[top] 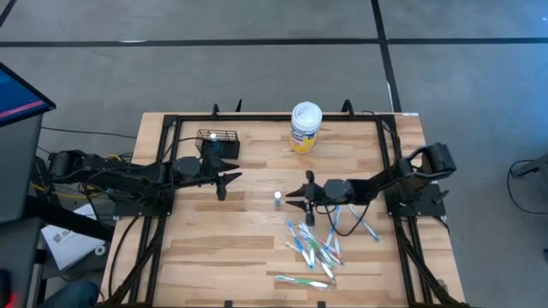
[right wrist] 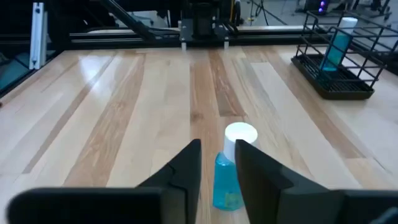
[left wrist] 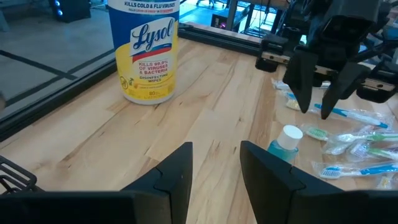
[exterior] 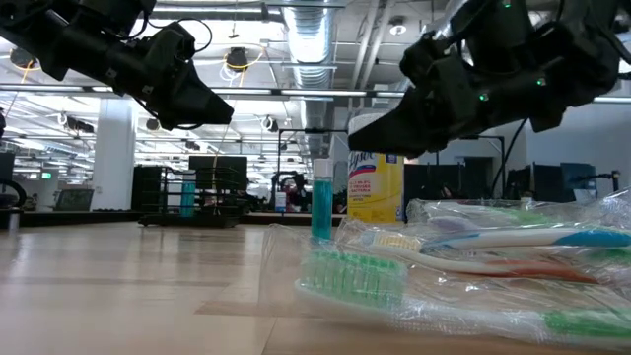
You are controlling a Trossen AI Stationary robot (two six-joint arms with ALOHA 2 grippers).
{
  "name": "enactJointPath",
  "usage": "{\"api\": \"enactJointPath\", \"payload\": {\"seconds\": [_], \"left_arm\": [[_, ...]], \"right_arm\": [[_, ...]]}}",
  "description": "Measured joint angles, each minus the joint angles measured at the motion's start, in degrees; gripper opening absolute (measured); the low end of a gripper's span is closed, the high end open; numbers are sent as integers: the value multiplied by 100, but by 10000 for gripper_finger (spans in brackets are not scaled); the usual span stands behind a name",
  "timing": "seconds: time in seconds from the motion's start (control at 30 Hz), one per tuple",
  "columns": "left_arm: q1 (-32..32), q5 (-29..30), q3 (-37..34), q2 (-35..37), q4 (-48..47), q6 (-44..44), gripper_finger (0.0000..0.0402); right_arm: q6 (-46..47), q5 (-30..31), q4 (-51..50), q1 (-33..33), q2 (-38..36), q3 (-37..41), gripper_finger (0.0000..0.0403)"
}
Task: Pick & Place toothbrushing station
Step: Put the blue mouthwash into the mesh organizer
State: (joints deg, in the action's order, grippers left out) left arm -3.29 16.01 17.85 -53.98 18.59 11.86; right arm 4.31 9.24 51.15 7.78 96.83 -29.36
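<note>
Overhead: wooden bench [top: 214,248] with black frame. Toothbrushing station [top: 217,141], a black wire basket, sits at the far left part of the bench, just behind the left claw [top: 229,180]. The right wrist view shows its contents: one blue bottle with white cap [right wrist: 341,41] standing upright inside.

Right claw [top: 307,196] is at mid-bench, well apart from the basket. Its fingers [right wrist: 186,167] are parted, released, just short of a small blue mouthwash bottle [right wrist: 231,169] that stands upright on the bench; they do not touch it. Low view shows this bottle [exterior: 321,199] standing free, with the right claw hanging above it.

Left claw is released, fingers [left wrist: 178,174] apart, nothing between them, pointing toward the right claw.

Lysol wipes tub [top: 305,127], white lid, yellow label, stands at the far centre. Wrapped toothbrushes [top: 315,248] lie scattered on the near right; low view shows their clear wrappers up close.
</note>
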Motion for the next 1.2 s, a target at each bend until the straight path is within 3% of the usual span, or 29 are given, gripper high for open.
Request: {"api": "enactJointPath", "payload": {"seconds": [0.27,0.63,0.93,1.2], "left_arm": [[0,0,0,0,43,-2,127],[2,-1,0,0,52,-2,127],[2,-2,0,-2,85,-2,127],[4,-2,0,-2,84,-2,127]], "right_arm": [[-37,28,-193,-40,0,-296,164],[-174,131,-558,-109,0,-418,219],[-140,131,-421,-143,212,-464,226],[-162,126,-399,-154,905,-953,226]]}}
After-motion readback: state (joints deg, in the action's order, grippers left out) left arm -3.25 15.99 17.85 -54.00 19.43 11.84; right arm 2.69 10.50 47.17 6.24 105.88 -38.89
